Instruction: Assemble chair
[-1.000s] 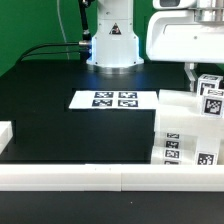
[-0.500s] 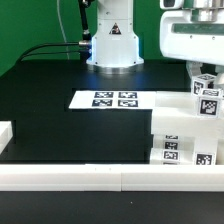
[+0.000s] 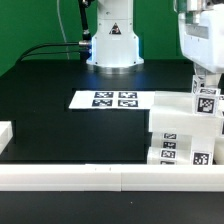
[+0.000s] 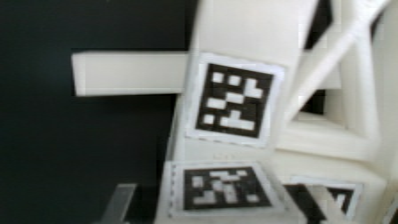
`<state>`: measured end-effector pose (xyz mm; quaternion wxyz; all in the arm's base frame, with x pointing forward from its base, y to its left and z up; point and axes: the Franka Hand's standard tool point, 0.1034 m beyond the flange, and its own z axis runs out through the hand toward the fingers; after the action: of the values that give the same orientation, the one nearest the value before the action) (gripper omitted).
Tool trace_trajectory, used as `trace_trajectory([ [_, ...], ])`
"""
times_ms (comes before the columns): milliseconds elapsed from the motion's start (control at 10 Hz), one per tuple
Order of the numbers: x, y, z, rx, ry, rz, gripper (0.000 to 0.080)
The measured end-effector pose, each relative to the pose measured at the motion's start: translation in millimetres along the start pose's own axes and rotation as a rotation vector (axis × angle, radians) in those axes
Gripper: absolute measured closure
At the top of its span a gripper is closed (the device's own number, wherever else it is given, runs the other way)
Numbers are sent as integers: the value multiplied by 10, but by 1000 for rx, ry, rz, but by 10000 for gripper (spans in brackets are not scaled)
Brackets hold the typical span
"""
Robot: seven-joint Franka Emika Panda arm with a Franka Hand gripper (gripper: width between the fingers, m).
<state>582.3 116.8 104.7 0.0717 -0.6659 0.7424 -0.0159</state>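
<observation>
In the exterior view we see a black desk (image 3: 60, 110) with the robot's white base (image 3: 112, 40) at the back and a long plain white rail (image 3: 90, 176) running along the front edge. The marker board (image 3: 104, 99) lies flat on the desk in front of the base, its four printed tags facing up.

The chair (image 3: 175, 135) stands at the exterior view's right, against the rail: a stack of white, boxy parts with black-and-white square tags on their front faces. It sits just beside the marker board, toward the exterior view's right.

Above the chair, the arm's white wrist housing (image 3: 203, 35) comes down from the upper corner at the exterior view's right. The hand (image 3: 205, 82) sits right at the top of the chair, where a tagged bar (image 3: 207, 100) rises from the stack. We cannot make out the fingertips clearly there.

The wrist view is filled by white chair parts seen close up: an upright bar with a tag (image 4: 235, 100), a crosspiece behind it, and another tagged face (image 4: 221, 188) below. The hand looks partly closed around the tagged bar, though we cannot tell for certain that the bar is gripped.
</observation>
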Motion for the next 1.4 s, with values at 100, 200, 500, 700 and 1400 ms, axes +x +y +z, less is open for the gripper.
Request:
trace_trajectory([
  [100,-5,1,0,0,-1,56,535],
  [200,-9,2,1,0,-5,118,535],
  [500,34,-40,7,25,-57,364,535],
  [700,31,-68,11,39,-71,481,535],
  [1400,2,-71,16,48,-82,471,314],
])
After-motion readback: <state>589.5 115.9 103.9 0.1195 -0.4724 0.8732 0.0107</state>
